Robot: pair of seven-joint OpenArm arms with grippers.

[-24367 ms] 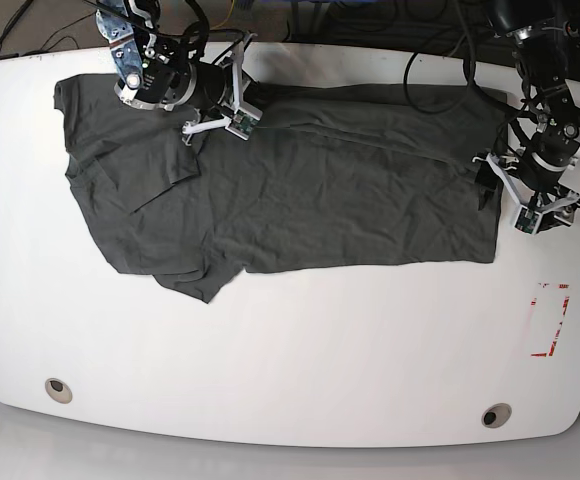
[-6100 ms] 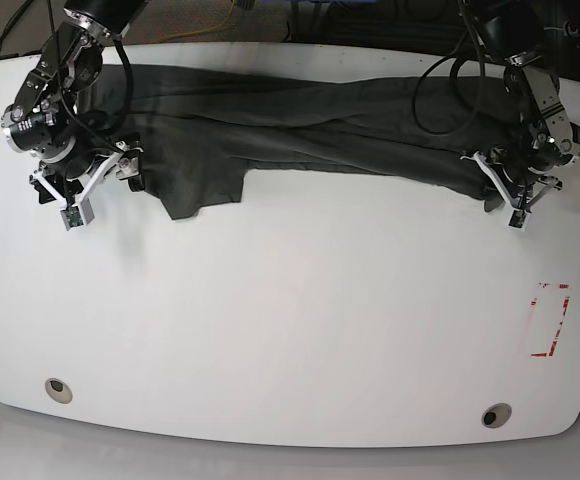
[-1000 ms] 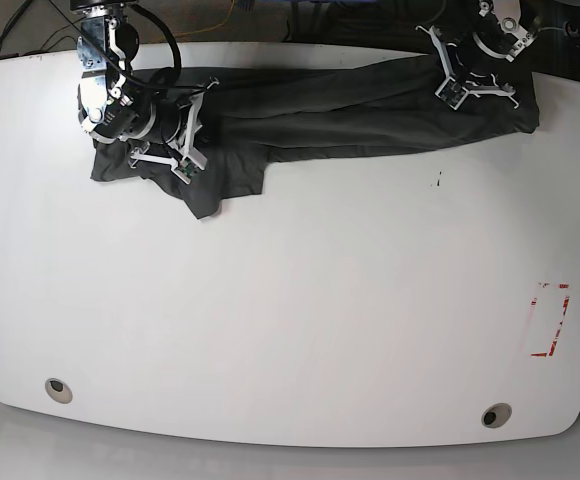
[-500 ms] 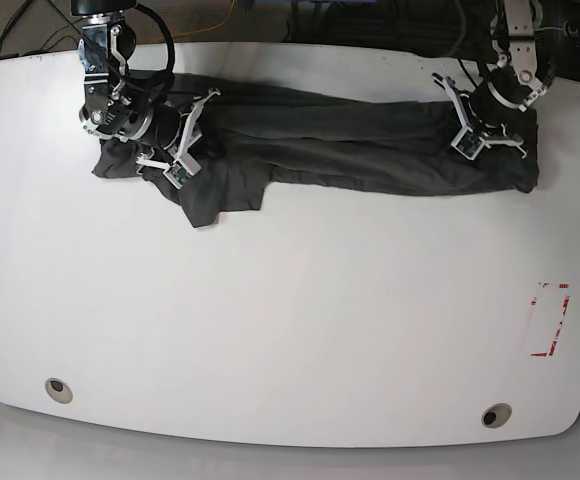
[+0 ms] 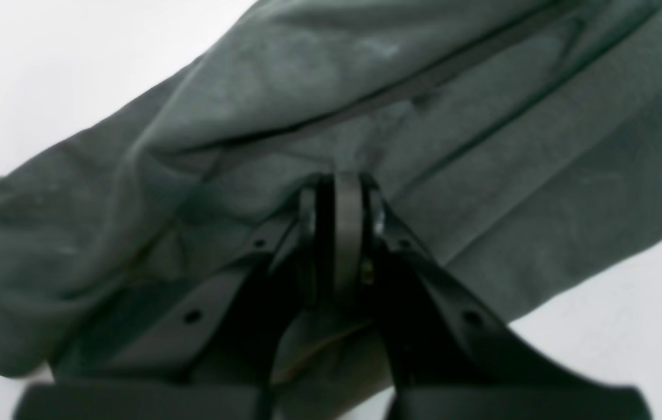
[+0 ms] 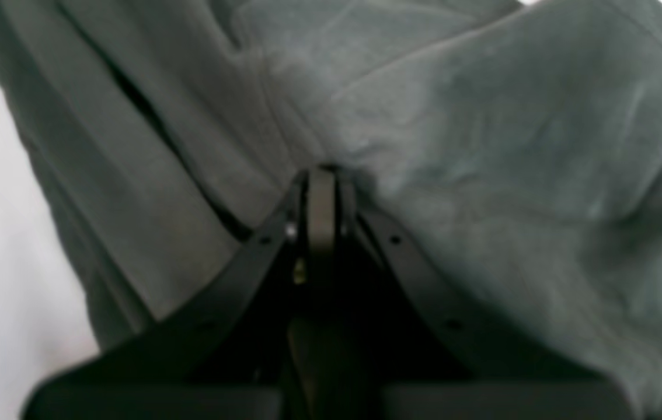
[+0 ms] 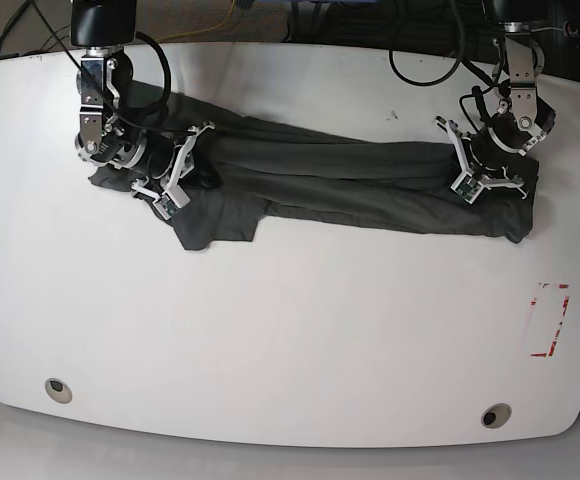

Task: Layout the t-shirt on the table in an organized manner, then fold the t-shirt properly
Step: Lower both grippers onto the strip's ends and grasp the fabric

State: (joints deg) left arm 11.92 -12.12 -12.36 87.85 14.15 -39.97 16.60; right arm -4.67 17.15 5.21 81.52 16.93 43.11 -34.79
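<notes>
Over the t-shirt (image 7: 350, 185), both arms' fingers (image 5: 340, 233) pinch fabric.

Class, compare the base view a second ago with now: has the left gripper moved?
Yes. The left gripper, shut on the t-shirt, has come from the table's far edge nearer the red tape mark.
</notes>
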